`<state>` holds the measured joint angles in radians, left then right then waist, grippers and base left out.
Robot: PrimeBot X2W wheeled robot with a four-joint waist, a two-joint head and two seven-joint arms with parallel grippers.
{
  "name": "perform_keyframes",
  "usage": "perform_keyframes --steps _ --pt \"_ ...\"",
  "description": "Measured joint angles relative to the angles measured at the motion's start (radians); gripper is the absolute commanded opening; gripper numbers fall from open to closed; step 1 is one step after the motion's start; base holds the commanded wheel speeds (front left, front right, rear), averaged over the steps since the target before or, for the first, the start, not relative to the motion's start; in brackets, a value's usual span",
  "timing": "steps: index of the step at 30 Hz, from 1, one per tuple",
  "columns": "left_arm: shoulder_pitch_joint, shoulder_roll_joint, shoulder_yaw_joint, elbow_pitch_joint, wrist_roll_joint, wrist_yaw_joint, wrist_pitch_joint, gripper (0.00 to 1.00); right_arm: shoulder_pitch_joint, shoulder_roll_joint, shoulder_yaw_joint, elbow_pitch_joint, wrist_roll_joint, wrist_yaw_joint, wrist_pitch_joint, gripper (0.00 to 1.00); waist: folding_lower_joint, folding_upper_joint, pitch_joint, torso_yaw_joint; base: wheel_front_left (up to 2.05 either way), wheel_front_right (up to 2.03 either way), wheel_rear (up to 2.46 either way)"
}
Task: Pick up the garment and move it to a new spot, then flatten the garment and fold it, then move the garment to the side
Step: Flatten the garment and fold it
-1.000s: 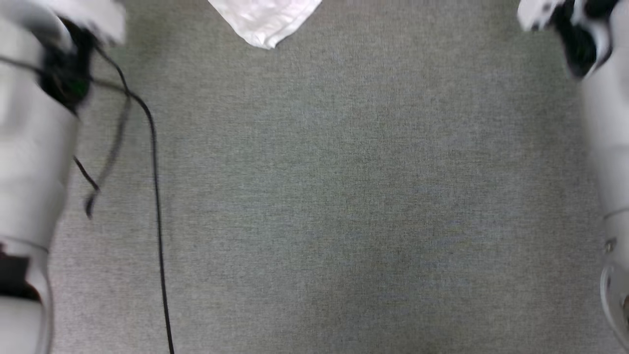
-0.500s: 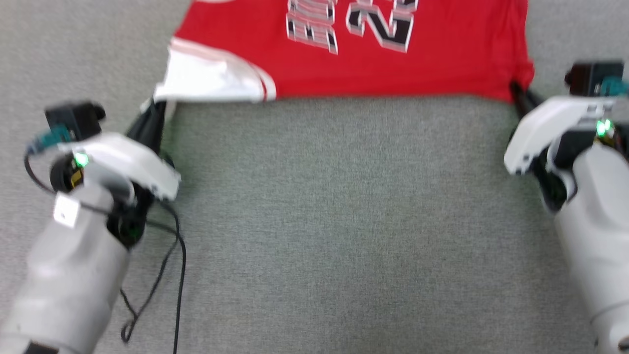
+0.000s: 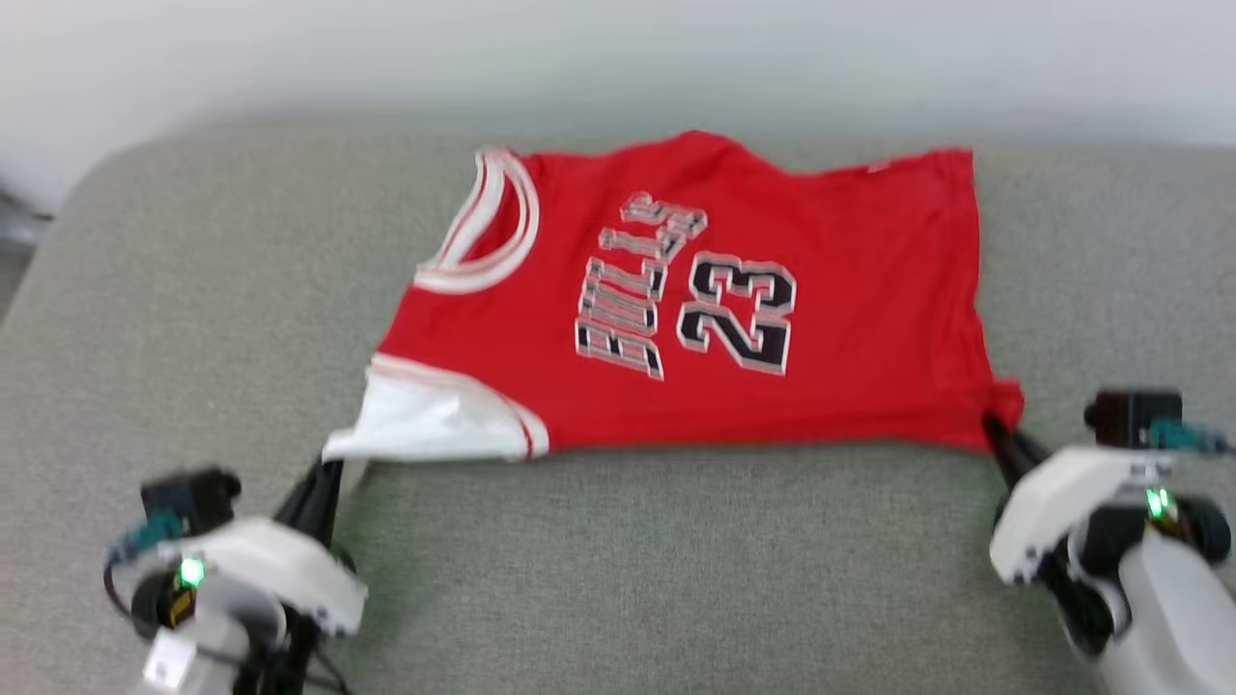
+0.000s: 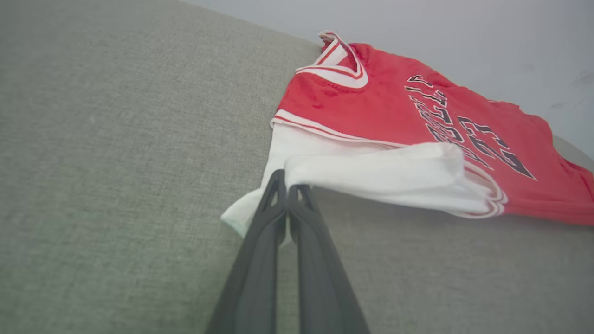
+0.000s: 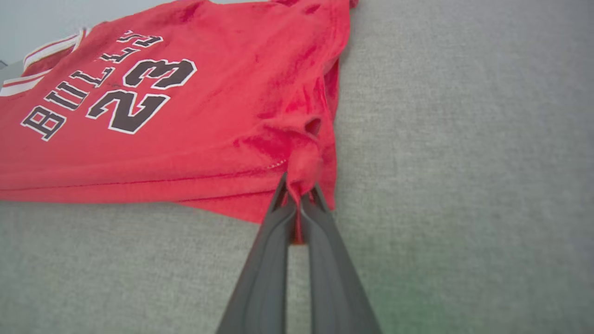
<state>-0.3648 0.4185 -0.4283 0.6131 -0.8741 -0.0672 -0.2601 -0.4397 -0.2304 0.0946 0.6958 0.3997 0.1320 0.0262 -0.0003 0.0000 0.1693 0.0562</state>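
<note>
On the grey cushion [image 3: 676, 579] the garment [image 3: 695, 290] stretches sideways, left gripper [image 3: 328, 468] clenched on its sleeve [image 3: 435, 425], right gripper [image 3: 992, 422] clenched on its hem [image 3: 1004, 398]

The head camera looks forward and down from above the near edge of the garment [image 3: 830, 290], taking it in whole. The left wrist camera sits low and close at its white sleeve, facing along the left pincer [image 4: 287, 188] toward the collar. The right wrist camera sits low at its hem corner, behind the right pincer [image 5: 297, 192]. All three share the lettering.
</note>
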Motion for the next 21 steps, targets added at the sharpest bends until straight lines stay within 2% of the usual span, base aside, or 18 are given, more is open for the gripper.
perform_keyframes --steps 6,12,21 --pt "0.193 0.001 0.016 -0.121 -0.005 0.065 0.000 0.00 0.212 0.017 -0.072 -0.151 -0.008 0.000 0.056 0.00 -0.0001 0.0000 -0.079 0.008 0.00 0.00 0.00" --pt "0.360 0.025 0.027 -0.247 -0.040 0.130 0.030 0.00 0.419 0.065 -0.172 -0.336 -0.047 0.000 0.129 0.00 -0.0001 0.0001 -0.135 0.016 0.00 0.00 0.00" --pt "0.542 0.084 0.059 -0.479 -0.081 0.231 0.083 0.00 0.637 0.143 -0.281 -0.610 -0.104 0.002 0.262 0.00 0.0000 0.0000 -0.168 0.038 0.00 0.00 0.00"
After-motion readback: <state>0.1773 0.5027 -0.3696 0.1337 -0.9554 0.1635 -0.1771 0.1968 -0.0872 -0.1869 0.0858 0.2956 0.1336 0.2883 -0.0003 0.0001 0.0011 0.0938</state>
